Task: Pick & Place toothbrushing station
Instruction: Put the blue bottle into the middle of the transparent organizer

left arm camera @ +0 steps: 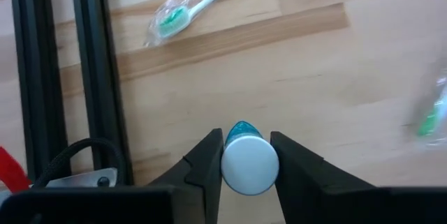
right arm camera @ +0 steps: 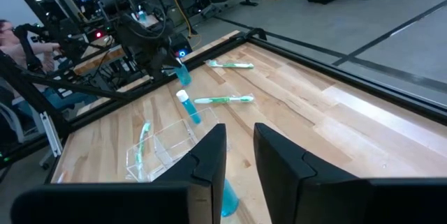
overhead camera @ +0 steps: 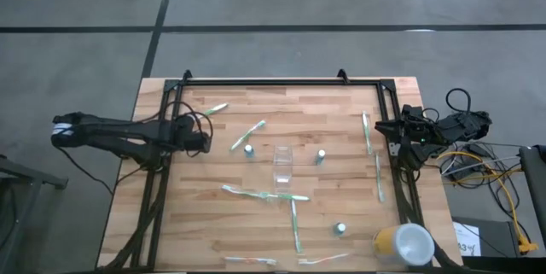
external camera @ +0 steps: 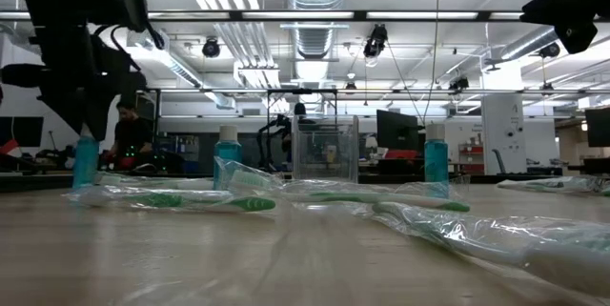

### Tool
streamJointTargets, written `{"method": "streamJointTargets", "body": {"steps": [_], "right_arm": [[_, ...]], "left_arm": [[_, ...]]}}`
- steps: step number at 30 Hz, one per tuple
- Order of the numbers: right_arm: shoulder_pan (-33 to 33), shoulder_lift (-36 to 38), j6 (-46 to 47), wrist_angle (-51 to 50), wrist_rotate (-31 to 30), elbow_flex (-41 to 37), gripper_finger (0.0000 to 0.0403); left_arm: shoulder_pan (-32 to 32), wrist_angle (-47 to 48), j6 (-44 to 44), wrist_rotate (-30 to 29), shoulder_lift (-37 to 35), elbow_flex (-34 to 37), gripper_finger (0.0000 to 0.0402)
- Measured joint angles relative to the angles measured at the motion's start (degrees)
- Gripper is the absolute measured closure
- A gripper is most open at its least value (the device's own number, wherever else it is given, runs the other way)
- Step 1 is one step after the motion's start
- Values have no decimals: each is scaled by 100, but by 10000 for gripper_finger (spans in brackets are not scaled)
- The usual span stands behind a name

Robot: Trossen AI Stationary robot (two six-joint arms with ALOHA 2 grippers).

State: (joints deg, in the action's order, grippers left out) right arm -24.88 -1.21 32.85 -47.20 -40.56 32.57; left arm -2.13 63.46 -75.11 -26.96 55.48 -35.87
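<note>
A small teal-grey tube with a white round cap [left arm camera: 249,165] stands near the table's left side, and my left gripper [left arm camera: 244,137] is shut on it. Other tubes [overhead camera: 248,149] [overhead camera: 321,156] [overhead camera: 340,229] stand upright on their bases around the clear cup [overhead camera: 282,163] at mid-table. Several wrapped white-and-green toothbrushes [overhead camera: 264,194] lie flat on the wood. My right gripper [right arm camera: 239,132] hovers over the table's right edge, narrowly open, with nothing between its fingers. My left gripper pinches the tube's top at the white cap [left arm camera: 249,169] between its two fingers, one on each side. The fingers slant down from above and from the table's left. In the low view the tube [external camera: 86,161] looks upright, with its base at table level.
A black frame [overhead camera: 281,84] runs along the table's far, left and right edges. A large yellow cup with a white top [overhead camera: 403,244] lies at the near right corner. More toothbrushes lie at the far left [overhead camera: 213,109] and right [overhead camera: 367,131]. A person sits beyond the table [right arm camera: 10,35].
</note>
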Motion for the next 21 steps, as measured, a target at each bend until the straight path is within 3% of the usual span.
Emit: {"method": "streamJointTargets", "body": {"steps": [5, 11, 21], "right_arm": [[0, 2, 1, 2, 2, 1, 323], [0, 0, 1, 0, 2, -1, 330], [0, 0, 1, 1, 2, 1, 329]], "left_arm": [[0, -3, 205, -138, -22, -341, 294], [4, -312, 1228, -491, -30, -989, 294], [2, -2263, 3293, -319, 25, -1273, 294]]}}
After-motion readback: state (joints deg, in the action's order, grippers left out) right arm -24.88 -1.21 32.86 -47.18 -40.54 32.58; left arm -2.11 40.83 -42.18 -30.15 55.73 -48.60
